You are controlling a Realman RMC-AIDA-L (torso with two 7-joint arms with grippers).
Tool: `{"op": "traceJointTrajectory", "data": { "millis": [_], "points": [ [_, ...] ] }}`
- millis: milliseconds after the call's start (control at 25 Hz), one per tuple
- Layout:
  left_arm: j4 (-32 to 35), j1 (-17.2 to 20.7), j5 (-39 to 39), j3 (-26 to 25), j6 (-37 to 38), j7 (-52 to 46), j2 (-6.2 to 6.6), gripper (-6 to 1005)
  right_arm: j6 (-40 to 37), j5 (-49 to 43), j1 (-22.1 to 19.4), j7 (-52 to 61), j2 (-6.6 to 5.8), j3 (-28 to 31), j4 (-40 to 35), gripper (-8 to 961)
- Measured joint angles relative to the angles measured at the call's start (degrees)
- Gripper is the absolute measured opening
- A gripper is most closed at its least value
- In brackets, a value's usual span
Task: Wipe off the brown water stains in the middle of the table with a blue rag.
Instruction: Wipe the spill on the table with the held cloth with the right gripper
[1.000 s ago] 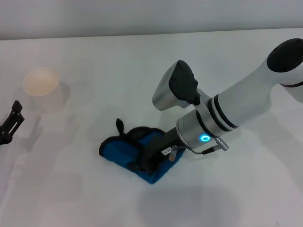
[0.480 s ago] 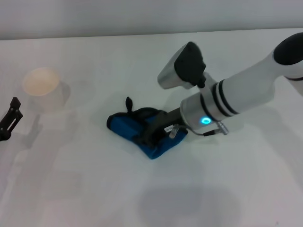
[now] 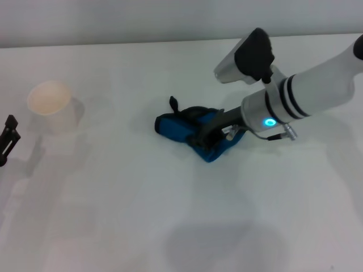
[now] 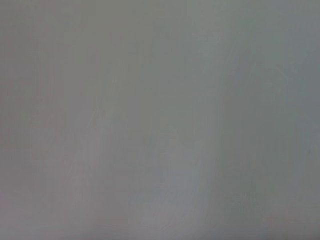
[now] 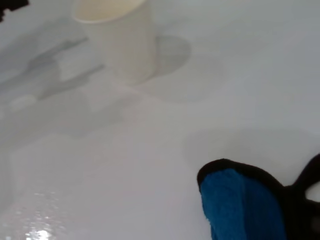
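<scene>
The blue rag [image 3: 184, 128], black-edged with a loop tab sticking up, lies bunched on the white table [image 3: 113, 215] right of centre. My right gripper [image 3: 207, 138] reaches in from the right and is shut on the rag's right part, pressing it to the tabletop. The rag [image 5: 240, 205] also fills a corner of the right wrist view. No brown water stains show as a distinct patch; only a faint wet sheen [image 5: 35, 225] glints on the table in the right wrist view. My left gripper [image 3: 7, 139] sits at the far left edge.
A pale paper cup [image 3: 50, 103] stands upright at the left, near the left gripper, and the cup [image 5: 120, 35] also shows in the right wrist view. The left wrist view is plain grey.
The right gripper has dragged the rag to the right and farther back across the table. The left gripper has slid further out at the left edge.
</scene>
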Motion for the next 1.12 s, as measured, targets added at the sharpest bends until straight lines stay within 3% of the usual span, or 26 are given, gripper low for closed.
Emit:
{"op": "traceJointTrajectory", "data": {
  "millis": [400, 520, 920, 1120],
  "points": [
    [-0.76, 0.04, -1.01, 0.00, 0.00, 0.00, 0.03, 887, 0.43, -13.89, 0.44, 3.02, -1.77, 10.22, -0.51, 41],
    [-1.31, -0.23, -1.44, 0.00, 0.00, 0.00, 0.01, 887, 0.39, -17.42, 0.34, 3.08, -2.78, 14.18, -0.59, 41],
    [-1.54, -0.47, -2.28, 0.00, 0.01, 0.00, -0.01, 888, -0.02, -23.80, -0.01, 5.98, -5.09, 18.13, -0.69, 42],
    [-1.60, -0.54, -2.39, 0.00, 0.00, 0.00, 0.06, 887, -1.93, -25.78, -0.13, 6.97, -5.16, 20.73, -0.69, 43]
  ]
}}
